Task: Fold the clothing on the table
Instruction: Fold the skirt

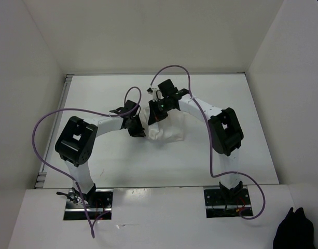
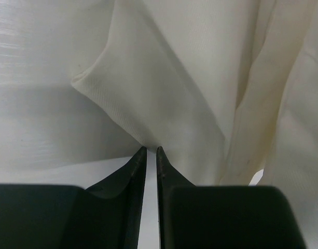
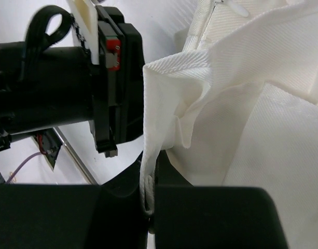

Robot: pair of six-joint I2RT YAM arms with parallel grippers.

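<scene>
The clothing (image 1: 168,130) is a small white bunched garment at the middle of the table (image 1: 96,93), hanging from my right gripper, its lower part on the table. My right gripper (image 1: 157,116) is above its upper left part. In the right wrist view that gripper (image 3: 151,162) is shut on a thick hem of the clothing (image 3: 252,104), which drapes away to the right. My left gripper (image 1: 142,132) is at the garment's left side. In the left wrist view its jaws (image 2: 151,150) stand almost together, with an edge of the clothing (image 2: 174,93) just at their very tips.
White upright walls (image 1: 39,62) surround the table on three sides. A metal edge rail (image 1: 65,104) runs along the left. Purple cables (image 1: 44,124) loop over both arms. The left arm's wrist (image 3: 70,88) is close beside the right gripper. A black object (image 1: 296,231) lies at the near right.
</scene>
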